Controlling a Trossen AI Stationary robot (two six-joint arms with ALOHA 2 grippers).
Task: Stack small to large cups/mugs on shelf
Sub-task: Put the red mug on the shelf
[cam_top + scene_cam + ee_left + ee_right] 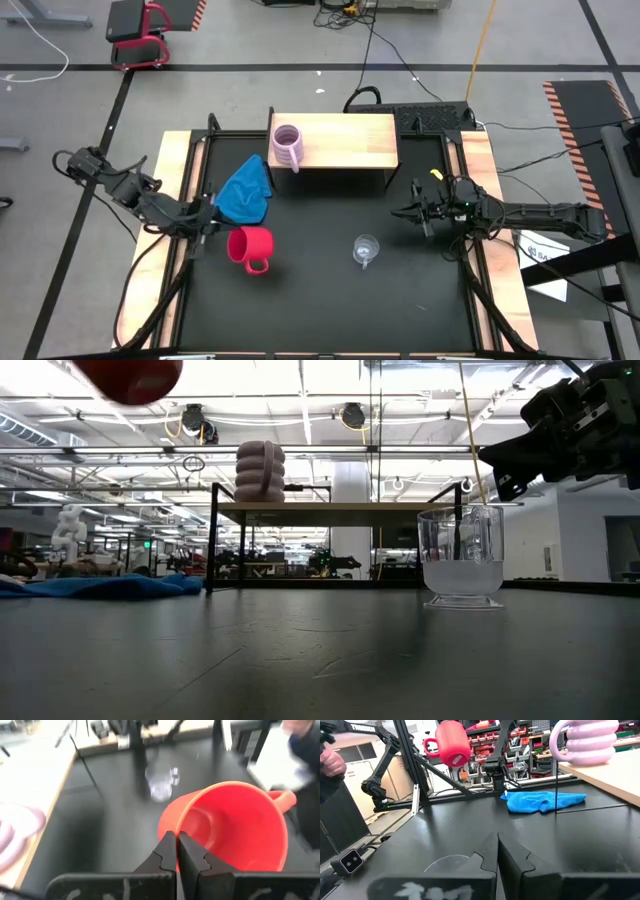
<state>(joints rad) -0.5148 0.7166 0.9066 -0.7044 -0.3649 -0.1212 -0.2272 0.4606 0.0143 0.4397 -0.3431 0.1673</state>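
Note:
The red mug [250, 246] is in the air over the table's left half, at my left gripper [207, 224], which is shut on it; the low view shows it only as a red shape [130, 374] at the top. The ribbed lilac mug [288, 147] stands on its base on the left end of the light-wood shelf [350, 140]. On the table's near middle, the clear glass cup [365, 248] stands upright. My right gripper [415, 212] hovers shut, right of the glass cup [460, 555] and toward the far side, touching nothing. My left gripper holds the red mug by its rim [176, 826], pinching the wall with one finger inside the mouth and one outside. The fingers come from the table's left. The mug is lifted clear and tilted, with its mouth toward the gripper and its handle [282, 797] on the side away from it.
A crumpled blue cloth [245, 192] lies on the table between the shelf and my left gripper. Pale wooden rails [172, 190] run along both sides of the black table. Beyond the table, a person's hand [332, 762] shows in the right wrist view.

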